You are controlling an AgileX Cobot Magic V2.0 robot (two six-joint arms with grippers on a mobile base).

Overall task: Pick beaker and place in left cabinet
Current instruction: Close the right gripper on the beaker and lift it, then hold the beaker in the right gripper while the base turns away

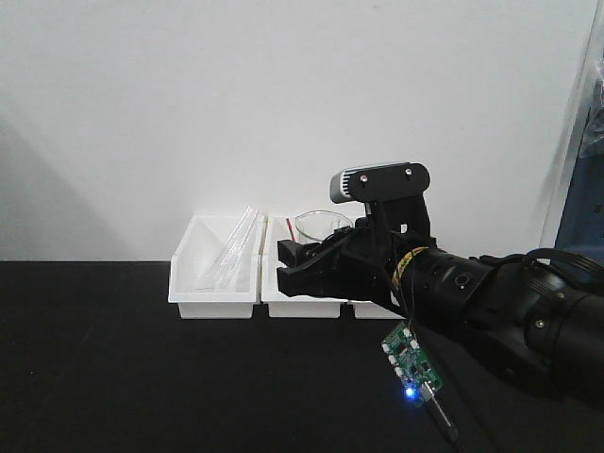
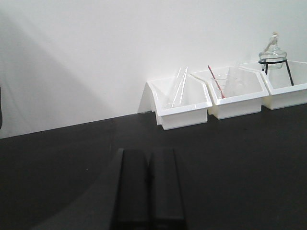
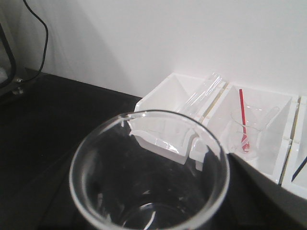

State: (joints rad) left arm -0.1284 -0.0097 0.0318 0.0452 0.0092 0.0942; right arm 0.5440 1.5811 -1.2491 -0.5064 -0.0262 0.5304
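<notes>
The beaker (image 1: 323,224), clear glass, is upright in my right gripper (image 1: 300,264), which is shut on it in front of the white trays. In the right wrist view the beaker (image 3: 144,191) fills the lower frame, its round rim facing the camera, and it hides the fingers. My left gripper (image 2: 147,154) is shut with nothing in it, well above the black table and well short of the trays. The left cabinet is out of view.
Three white trays stand against the white wall. The left tray (image 2: 182,117) holds glass tubes, the middle tray (image 2: 237,108) a beaker with a red stick (image 2: 216,84), and the right one a flask on a black tripod (image 2: 273,52). A small circuit board (image 1: 409,359) hangs under the right arm.
</notes>
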